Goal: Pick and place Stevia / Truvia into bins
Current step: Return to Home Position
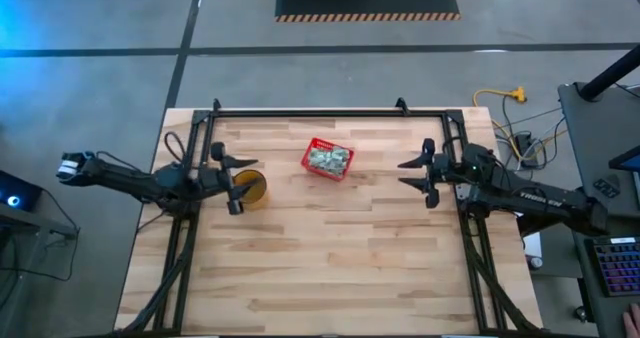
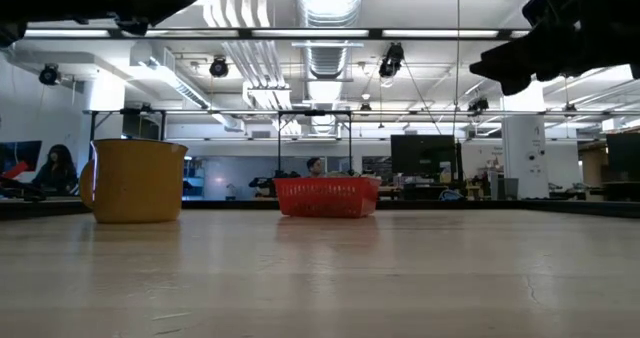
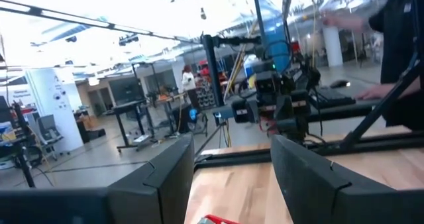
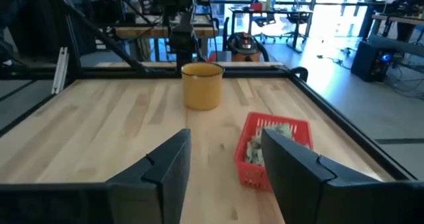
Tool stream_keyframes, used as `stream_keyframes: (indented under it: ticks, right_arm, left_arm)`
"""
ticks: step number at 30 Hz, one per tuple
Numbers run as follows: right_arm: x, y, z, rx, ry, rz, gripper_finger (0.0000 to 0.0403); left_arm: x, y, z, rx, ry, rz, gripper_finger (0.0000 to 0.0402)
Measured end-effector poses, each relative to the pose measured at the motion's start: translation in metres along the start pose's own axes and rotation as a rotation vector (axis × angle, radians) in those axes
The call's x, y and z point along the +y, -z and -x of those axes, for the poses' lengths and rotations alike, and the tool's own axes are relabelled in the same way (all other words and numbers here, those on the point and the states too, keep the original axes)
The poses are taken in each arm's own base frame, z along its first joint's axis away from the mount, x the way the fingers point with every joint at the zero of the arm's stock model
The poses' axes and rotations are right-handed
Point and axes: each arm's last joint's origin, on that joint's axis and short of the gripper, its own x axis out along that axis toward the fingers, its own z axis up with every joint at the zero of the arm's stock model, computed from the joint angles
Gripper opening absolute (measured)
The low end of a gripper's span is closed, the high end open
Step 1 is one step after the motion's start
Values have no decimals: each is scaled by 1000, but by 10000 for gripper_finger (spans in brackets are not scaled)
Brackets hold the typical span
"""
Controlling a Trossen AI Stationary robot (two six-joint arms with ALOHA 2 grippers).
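The red basket [image 1: 328, 160] stands on the table's far middle, and pale green and white sachets [image 1: 329, 157] lie heaped inside it. The right wrist view shows the basket [image 4: 271, 151] with the sachets [image 4: 269, 142] ahead of my fingers. My left gripper [image 1: 243, 183] is open and hovers high near the table's left side, above a yellow cup. My right gripper [image 1: 412, 174] is open too, raised near the right side and pointing toward the basket. In the low view both arms show only as dark shapes at the top, and the basket [image 2: 327, 196] rests on its base.
A yellow cup [image 1: 252, 190] stands upright on the table left of the basket, under my left gripper; the cup [image 2: 135, 180] also shows in the low view. A black frame [image 1: 330, 112] runs along the table's far edge and sides. Bare wood [image 1: 330, 268] fills the near half.
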Motion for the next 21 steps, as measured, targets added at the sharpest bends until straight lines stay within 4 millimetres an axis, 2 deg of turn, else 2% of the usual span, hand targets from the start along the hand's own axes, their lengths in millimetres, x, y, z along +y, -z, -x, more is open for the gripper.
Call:
stream_keyframes:
  ticks: [7, 21]
  right_arm:
    - [0, 6, 0, 10, -3, 4, 176]
    - [1, 6, 0, 10, -23, 25, 176]
  left_arm:
    - [8, 9, 14, -44, -10, -14, 185]
    - [21, 48, 28, -31, 19, -19, 185]
